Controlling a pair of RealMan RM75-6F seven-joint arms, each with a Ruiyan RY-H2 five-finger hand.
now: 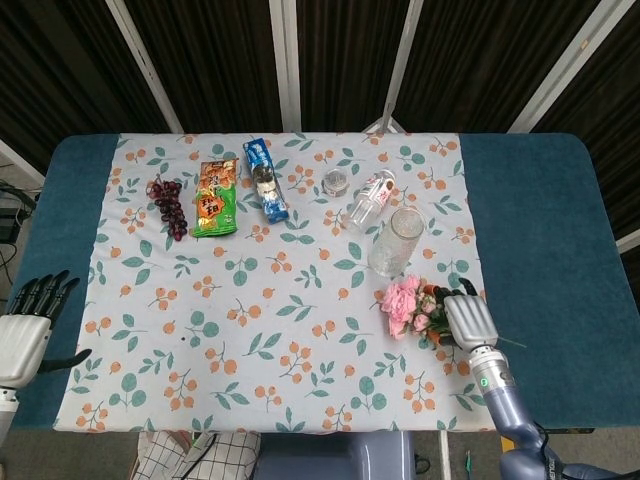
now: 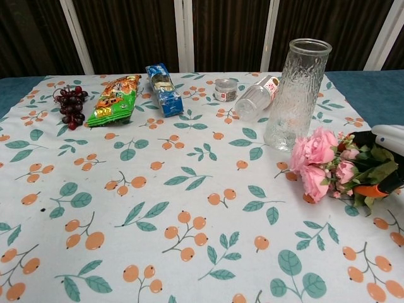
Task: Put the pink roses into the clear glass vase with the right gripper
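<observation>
Head view, near to far: the left hand (image 1: 22,335) hovers at the near left table edge, fingers apart and holding nothing. At near right, the right hand (image 1: 466,320) lies over the leafy stems of the pink roses (image 1: 408,307), fingers curled around them; the blooms rest on the floral tablecloth (image 1: 250,300), pointing left. Just beyond stands the clear glass vase (image 1: 396,241), upright and not touching the bouquet. Farther back lie a tipped plastic bottle (image 1: 370,198), a small jar (image 1: 336,182), a blue biscuit pack (image 1: 265,179), a green snack bag (image 1: 214,198) and dark grapes (image 1: 169,206).
</observation>
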